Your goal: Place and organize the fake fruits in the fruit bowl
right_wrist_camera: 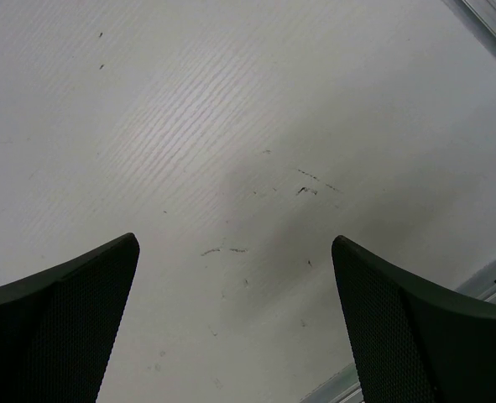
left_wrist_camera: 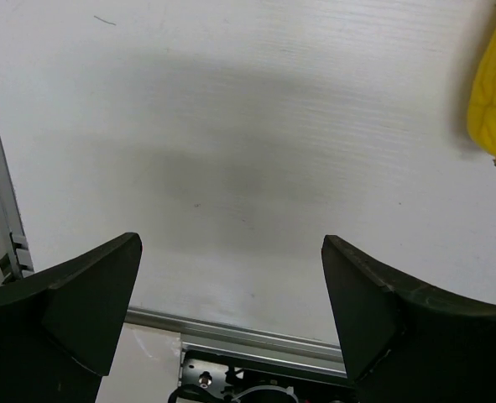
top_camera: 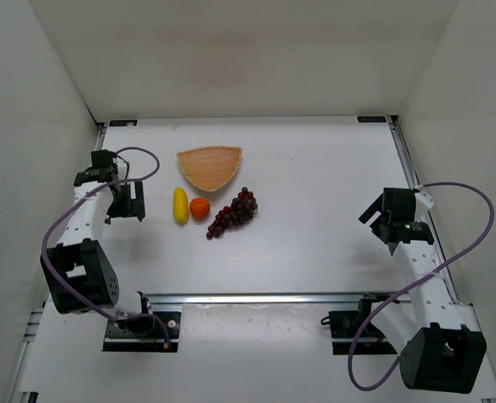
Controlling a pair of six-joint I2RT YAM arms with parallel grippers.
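Three fruits (top_camera: 199,208) on bench (top_camera: 315,218), zero in basket (top_camera: 209,167). Yellow one (left_wrist_camera: 493,92) just right of spread left fingers (left_wrist_camera: 80,311), long axis across their closing line; right fingers (right_wrist_camera: 63,319) spread too, well away.

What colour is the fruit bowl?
Tan-orange woven wicker; the fruit bowl shows best in the top external view.

On the white table (top_camera: 315,201) lie the fruit bowl (top_camera: 208,166), yellow fruit (top_camera: 180,206), orange (top_camera: 200,208) and grapes (top_camera: 233,211)
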